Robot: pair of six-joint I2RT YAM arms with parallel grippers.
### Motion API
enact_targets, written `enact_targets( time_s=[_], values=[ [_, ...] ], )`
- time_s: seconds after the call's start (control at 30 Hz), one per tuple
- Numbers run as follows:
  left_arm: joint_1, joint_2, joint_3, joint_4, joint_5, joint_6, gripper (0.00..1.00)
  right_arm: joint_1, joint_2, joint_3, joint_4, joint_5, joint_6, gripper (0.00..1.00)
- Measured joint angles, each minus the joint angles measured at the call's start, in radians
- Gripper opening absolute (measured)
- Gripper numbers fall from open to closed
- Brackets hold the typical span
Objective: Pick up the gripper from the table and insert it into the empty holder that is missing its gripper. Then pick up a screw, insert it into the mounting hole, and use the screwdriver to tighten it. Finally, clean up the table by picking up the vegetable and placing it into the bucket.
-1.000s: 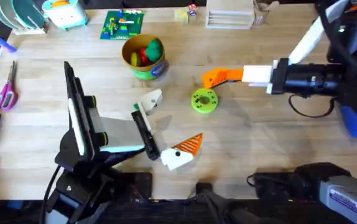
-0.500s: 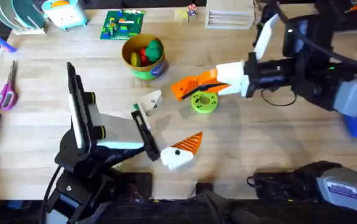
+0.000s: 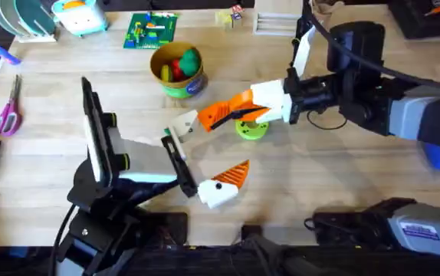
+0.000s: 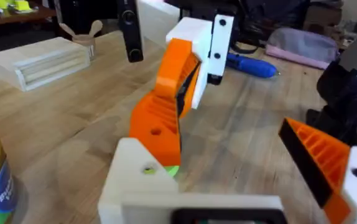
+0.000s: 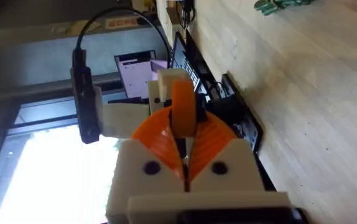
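We see the gripper (image 3: 207, 117), the orange wedge, pinched in the right pincer (image 3: 231, 109). In the right wrist view the orange pads (image 5: 160, 140) press together on it and it sticks out past the fingertips. It's held above the worktop (image 3: 335, 176), wide end first at the holder (image 3: 186, 123). The left wrist view puts the orange piece (image 4: 157, 118) right over the plain white holder (image 4: 135, 177). We can't tell if they touch.

The holder sits as one finger of the left pincer (image 3: 202, 156), whose other finger (image 3: 221, 186) is white with an orange ribbed pad. That pincer is spread wide, with a big gap between the two fingers in its own wrist view.

A lime-green disc with holes (image 3: 251, 128) lies just beside the right pincer, partly under it. The bucket (image 3: 177, 73) stands upright near the holder, farther back on the worktop, with round red and green toy produce (image 3: 182, 61) inside.

The screwdriver (image 3: 438, 157) lies well apart at the worktop's right edge, beyond the right arm. The vegetable (image 5: 281, 5) lies on the wood, seen from the right wrist. We can't place it relative to the rest.
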Motion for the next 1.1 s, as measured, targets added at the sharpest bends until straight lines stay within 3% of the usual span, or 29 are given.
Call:
enact_targets(
  time_s=[0.73,1.1],
  values=[
    [0.0,0.0,0.0,0.001,-0.012,0.0,0.993,0.004,0.0,0.0,0.029,-0.037,0.029,0.009],
    [0.0,0.0,0.0,0.003,-0.029,0.0,0.992,0.067,0.001,0.0,0.074,0.01,0.034,0.009]
  ],
)
